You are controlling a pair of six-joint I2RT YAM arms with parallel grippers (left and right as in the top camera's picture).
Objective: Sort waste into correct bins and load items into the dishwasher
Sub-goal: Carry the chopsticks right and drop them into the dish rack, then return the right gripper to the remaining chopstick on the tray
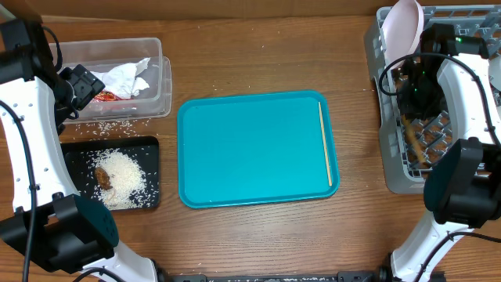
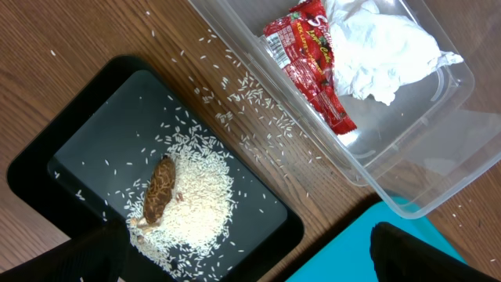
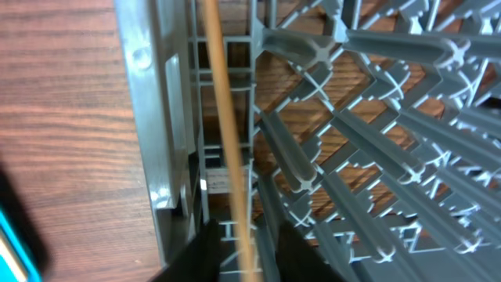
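R pincer point(image 3: 246, 254) is opening, a chopstick point(image 3: 223, 117) loose btw its fingers. The stick runs away from the fingers along the side wall of the grey dish rack point(image 3: 156, 117), above its grid cells; if it touches the rack, I cannot tell. In the overhead view a pale plate point(image 1: 403, 27) stands on edge at the far end of the rack.

L pincer point(image 2: 250, 262) is released: fingers point(image 2: 86, 258) wide apart, nothing btw them, above the black tray point(image 2: 70, 157).

- Black tray: rice pile point(image 2: 196, 204) w/ brown lump point(image 2: 159, 192) lying on it.
- Clear tub point(image 1: 164, 86): white napkin point(image 2: 383, 47) and red wrapper point(image 2: 309, 59) inside, touching.
- Loose grains point(image 2: 250, 94) on the bench point(image 1: 258, 55) btw tub and black tray.
- Teal tray point(image 1: 250, 149): other chopstick point(image 1: 325, 145) along its right edge.
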